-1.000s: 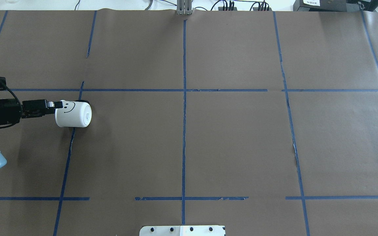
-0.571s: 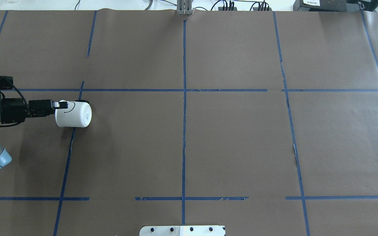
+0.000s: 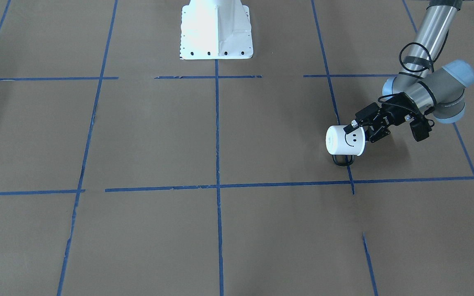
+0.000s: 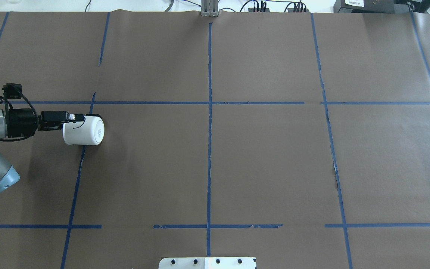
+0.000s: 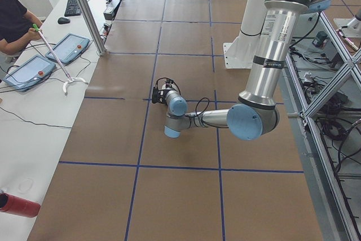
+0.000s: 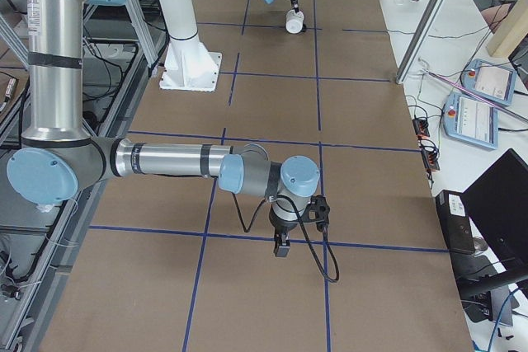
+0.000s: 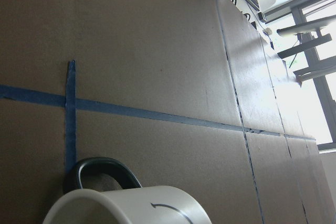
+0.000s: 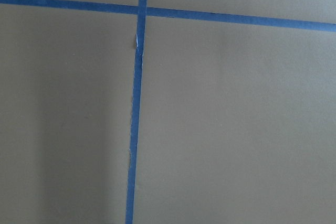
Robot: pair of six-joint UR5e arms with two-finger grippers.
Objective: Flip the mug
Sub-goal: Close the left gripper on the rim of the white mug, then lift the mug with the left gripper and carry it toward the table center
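The white mug lies on its side at the table's left, its base turned toward the table's middle and its mouth toward my left arm. Its black handle rests on the paper. The smiley faces up. My left gripper is open at the mug's rim, with one finger over the top of the wall and the other at the mouth. The left wrist view shows the rim and wall and the handle, but no fingers. My right gripper hovers low over bare paper far from the mug; I cannot tell whether it is open or shut.
Brown paper with blue tape lines covers the table. The white robot base plate sits at the near edge. An operator with tablets sits past the far edge. A red cylinder lies on the side bench.
My left gripper has slid to the right, farther over the mug's top wall. The mug has stayed in place.
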